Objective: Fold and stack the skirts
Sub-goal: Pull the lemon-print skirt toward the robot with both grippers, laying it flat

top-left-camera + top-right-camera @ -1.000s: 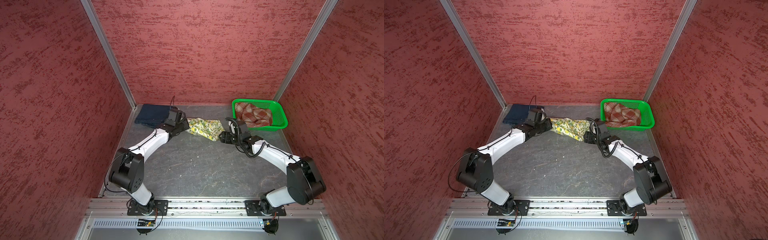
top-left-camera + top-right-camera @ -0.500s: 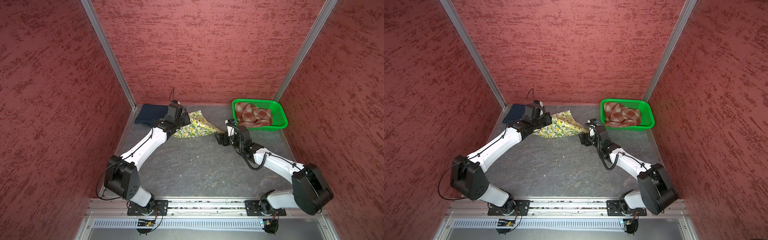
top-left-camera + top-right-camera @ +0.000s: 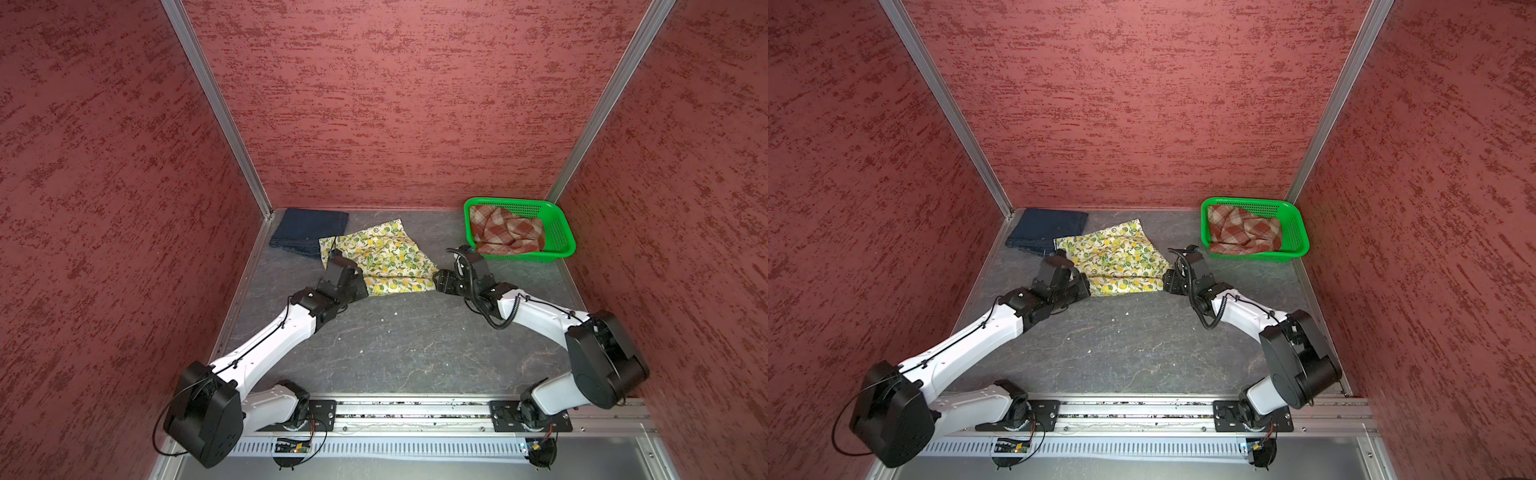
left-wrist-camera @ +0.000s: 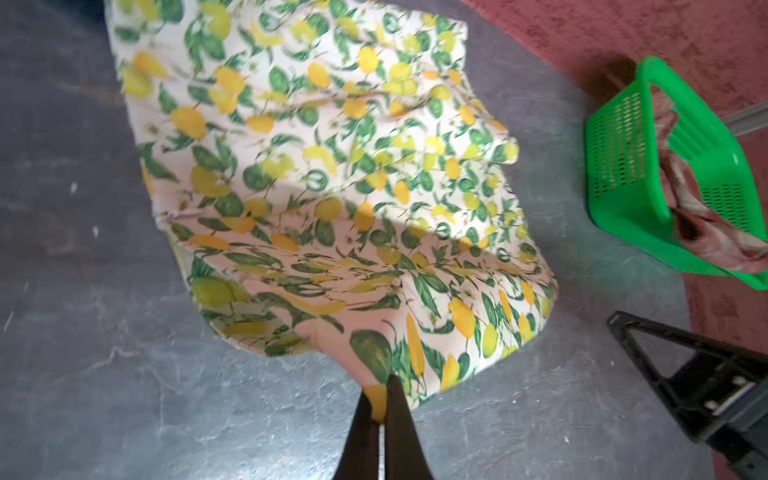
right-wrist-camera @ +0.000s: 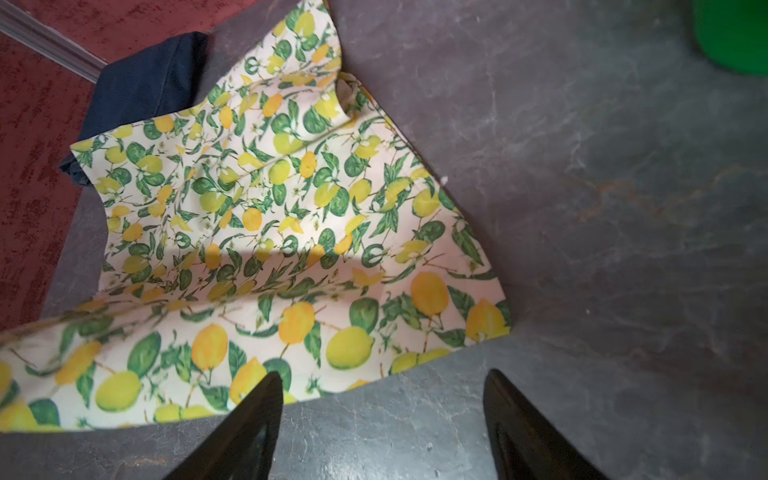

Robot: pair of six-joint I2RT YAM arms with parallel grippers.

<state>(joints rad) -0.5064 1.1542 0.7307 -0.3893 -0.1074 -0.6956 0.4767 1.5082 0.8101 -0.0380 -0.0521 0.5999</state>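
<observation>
from my seat, the lemon skirt (image 3: 382, 257) lies spread on the table (image 3: 415, 340), behind the middle and between the 2 arms. its longest stretch seems to run on a diagonal, from the back-left corner that laps over the denim skirt (image 3: 309, 230) to the front-right corner by the right gripper (image 5: 382, 374). a narrower end points at the back wall, though i can't tell if that is the waistband.

the left gripper (image 4: 380, 399) is pinched tight on the front-left corner of the lemon skirt, and the wrist view shows cloth squeezed between the 2 fingers. the right gripper has its jaws spread wide and holds nothing. one finger (image 5: 253, 415) sits over the front hem and its partner over bare table, just beside the corner. contact with the cloth is unclear to me.

the denim skirt lies folded flat in the back-left corner. the plaid skirt (image 3: 505, 232) is crumpled inside the green basket (image 3: 559, 232) at back right.
</observation>
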